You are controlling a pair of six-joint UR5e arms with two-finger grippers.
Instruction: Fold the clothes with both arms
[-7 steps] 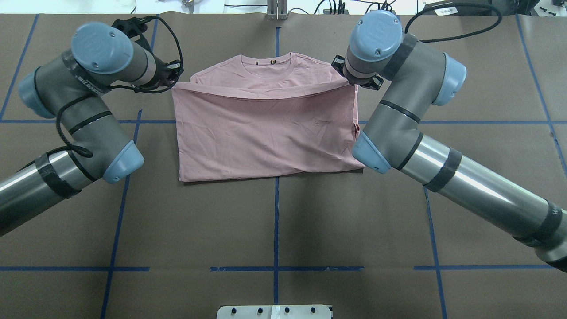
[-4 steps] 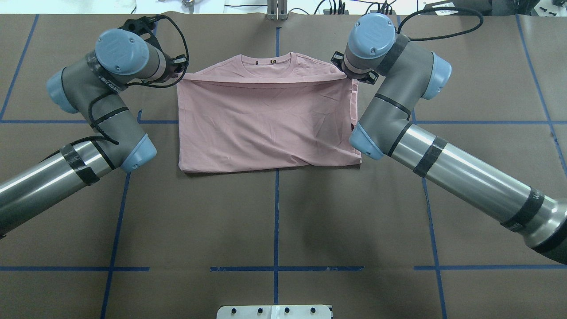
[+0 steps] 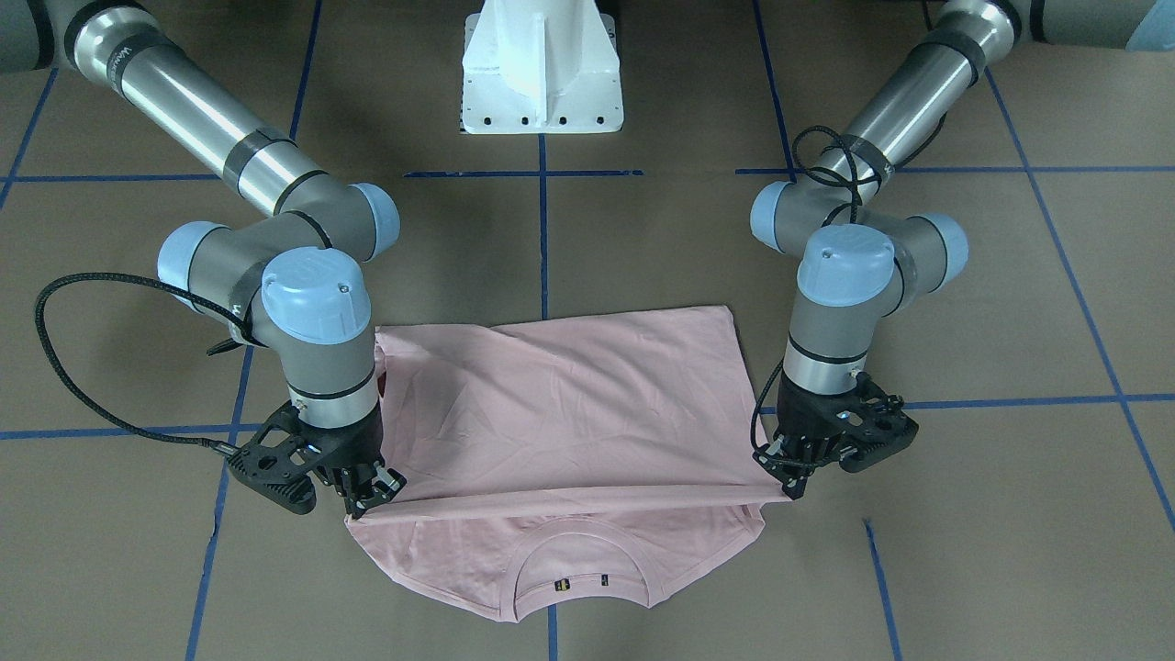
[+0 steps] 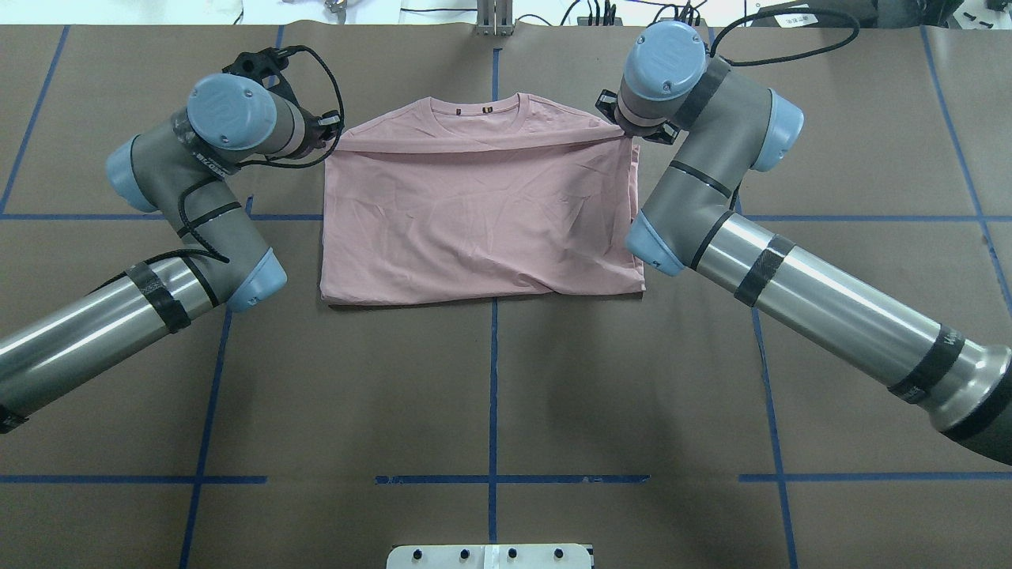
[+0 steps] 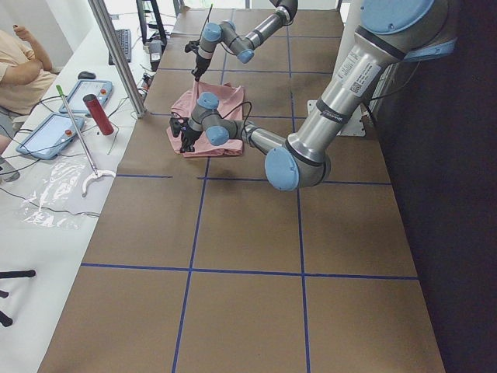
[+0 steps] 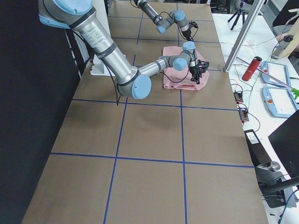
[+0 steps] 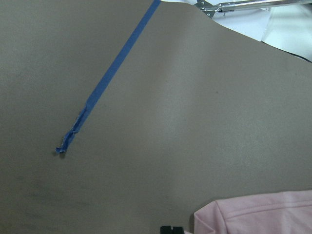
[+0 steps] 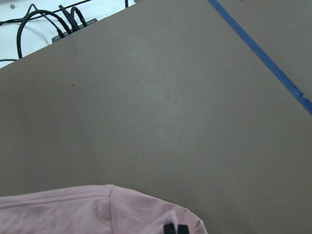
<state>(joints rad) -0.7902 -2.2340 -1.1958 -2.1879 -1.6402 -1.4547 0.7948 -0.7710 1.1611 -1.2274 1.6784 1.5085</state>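
Note:
The pale pink T-shirt (image 4: pixel 482 221) lies folded on the brown table, its lower half brought over its upper half; the print is hidden. The ribbed collar (image 4: pixel 474 107) shows at the far edge, also in the front-facing view (image 3: pixel 578 551). My left gripper (image 4: pixel 328 136) is shut on the left corner of the folded-over hem, low over the table; in the front-facing view it (image 3: pixel 788 485) is on the right. My right gripper (image 4: pixel 624 134) is shut on the other hem corner, also in the front-facing view (image 3: pixel 365 507). Pink cloth shows at the bottom of both wrist views (image 7: pixel 258 214) (image 8: pixel 97 209).
The white pedestal base (image 3: pixel 542 73) stands at the robot's side of the table. Blue tape lines (image 4: pixel 493 379) mark a grid on the brown surface. Beyond the far edge are a metal post (image 5: pixel 116 54), a red bottle (image 5: pixel 99 113), tablets and a seated person (image 5: pixel 23 70).
Both grippers have moved away from the robot toward the collar and come lower, carrying the hem edge. The folded-over layer now lies flatter and covers more of the chest.

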